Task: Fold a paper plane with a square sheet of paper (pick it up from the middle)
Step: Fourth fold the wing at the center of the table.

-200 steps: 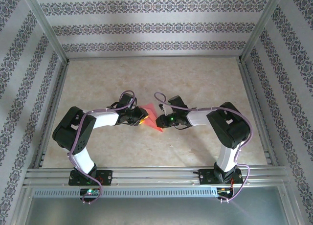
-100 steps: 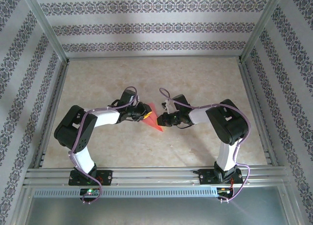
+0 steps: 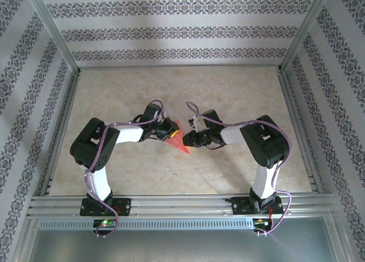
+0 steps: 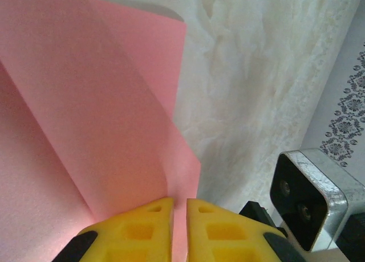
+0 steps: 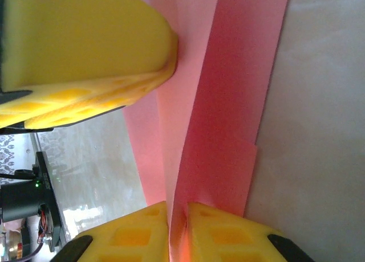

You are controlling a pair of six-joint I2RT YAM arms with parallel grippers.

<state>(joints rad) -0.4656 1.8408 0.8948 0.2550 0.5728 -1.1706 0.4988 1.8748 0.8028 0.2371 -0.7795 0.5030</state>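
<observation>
Left gripper: our left gripper [image 3: 169, 135] has its yellow fingers pressed almost together on one edge of the pink sheet. In the left wrist view [image 4: 179, 208] the paper runs straight into the slit between them.
Sheet: the folded sheet of paper [image 3: 179, 142] sits mid-tabletop, spanned between the two grippers. It seems partly lifted, since it casts a shadow on the tabletop [image 4: 245, 102].
Right gripper: our right gripper [image 3: 189, 139] is clamped on the opposite edge. Its own fingers close on the paper at the bottom of the right wrist view [image 5: 178, 213].
Done so far: we judge the task to be past its early folds. The sheet [image 4: 85, 102] is picked up and carries at least one long crease, with a flap doubled over another layer.
Left to do: we see a pointed nose but no wings, so some of the shaping remains.
Materials: the paper [image 5: 228, 102] is thin, matte and salmon-pink, bending softly and showing a stepped edge where layers overlap. The finger pads are yellow with moulded recesses, and the tabletop [image 3: 171, 91] is pale with marble-like veining.
</observation>
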